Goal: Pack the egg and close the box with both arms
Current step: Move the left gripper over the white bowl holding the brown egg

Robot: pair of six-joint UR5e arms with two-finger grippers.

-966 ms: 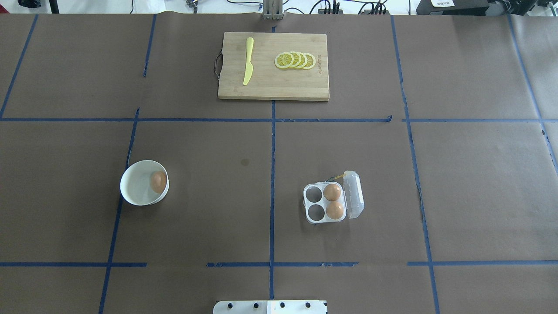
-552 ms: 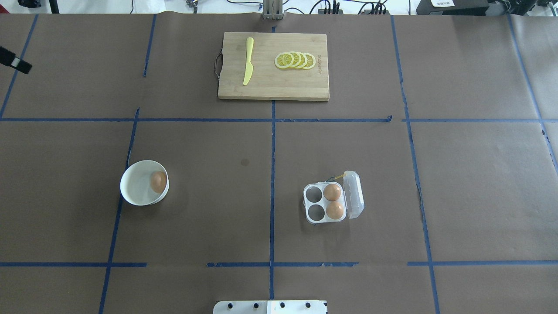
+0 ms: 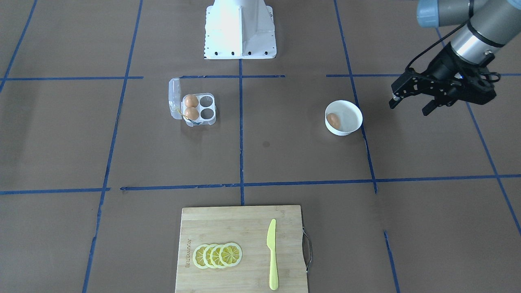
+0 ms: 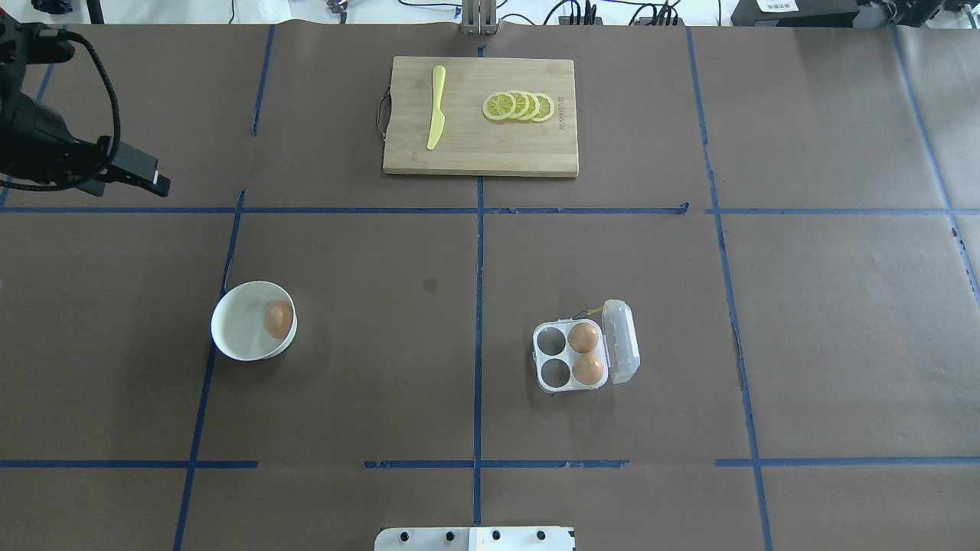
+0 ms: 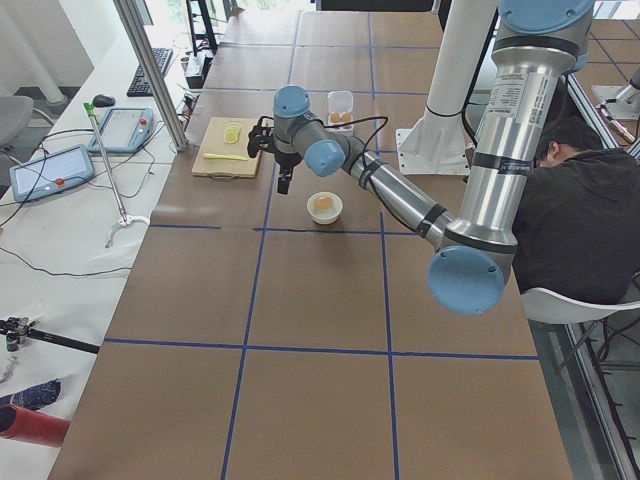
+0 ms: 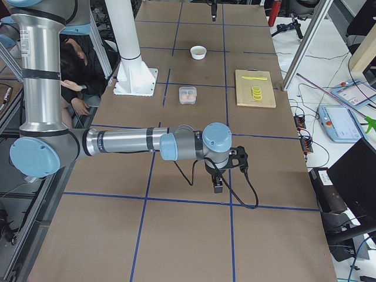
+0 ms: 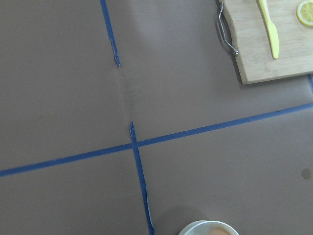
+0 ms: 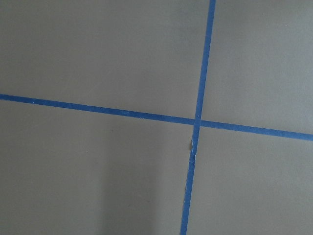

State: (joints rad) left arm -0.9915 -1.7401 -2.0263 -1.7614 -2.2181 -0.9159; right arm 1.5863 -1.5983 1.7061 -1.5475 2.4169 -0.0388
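Note:
The egg (image 4: 279, 319) lies in a round white bowl (image 4: 223, 337) on the table's left half; it also shows in the front view (image 3: 333, 120). The clear box (image 4: 553, 372) stands open right of centre, lid (image 4: 622, 340) folded out, with two brown eggs (image 4: 586, 353) in its right cells and two cells empty. My left gripper (image 3: 409, 106) hangs open and empty above the table, apart from the bowl (image 3: 355, 110), on the side away from the box. My right gripper (image 6: 217, 185) shows only in the right side view, far from the box (image 6: 187, 94); it is open and empty.
A wooden cutting board (image 4: 480, 153) with a yellow knife (image 4: 436, 107) and lemon slices (image 4: 519, 105) lies at the far centre. The white pedestal base (image 3: 240, 28) stands at the robot's edge. Blue tape lines cross the brown table cover.
My left arm has come in from the overhead view's left edge and moved right and nearer, toward the bowl. The bowl, eggs and box have not moved.

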